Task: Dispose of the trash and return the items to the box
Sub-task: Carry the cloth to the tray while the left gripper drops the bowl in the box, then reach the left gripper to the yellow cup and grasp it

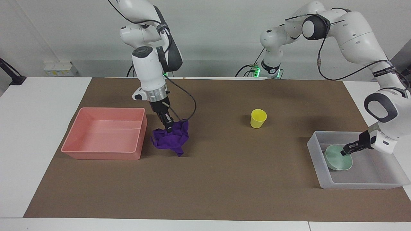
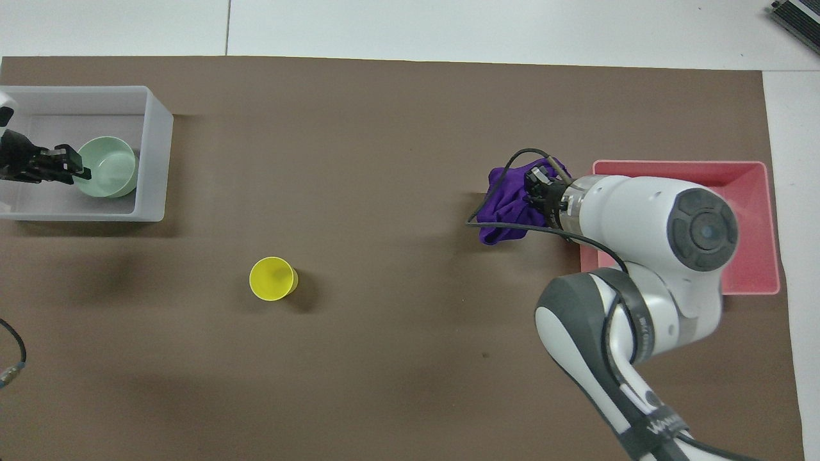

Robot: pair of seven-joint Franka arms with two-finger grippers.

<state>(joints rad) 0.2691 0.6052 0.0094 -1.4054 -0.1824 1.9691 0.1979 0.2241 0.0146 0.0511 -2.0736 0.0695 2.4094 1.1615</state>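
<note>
The deep-purple rag hangs from my right gripper, which is shut on its top folds, just beside the pink tray; it also shows in the overhead view under the right gripper. My left gripper is opening at the rim of the mint-green bowl, which is tilted inside the translucent box. In the overhead view the bowl sits in the box with the left gripper on it. The yellow cup stands upright on the mat.
The pink tray stands toward the right arm's end of the table, with nothing in it; my right arm covers part of it in the overhead view. A brown mat covers the table.
</note>
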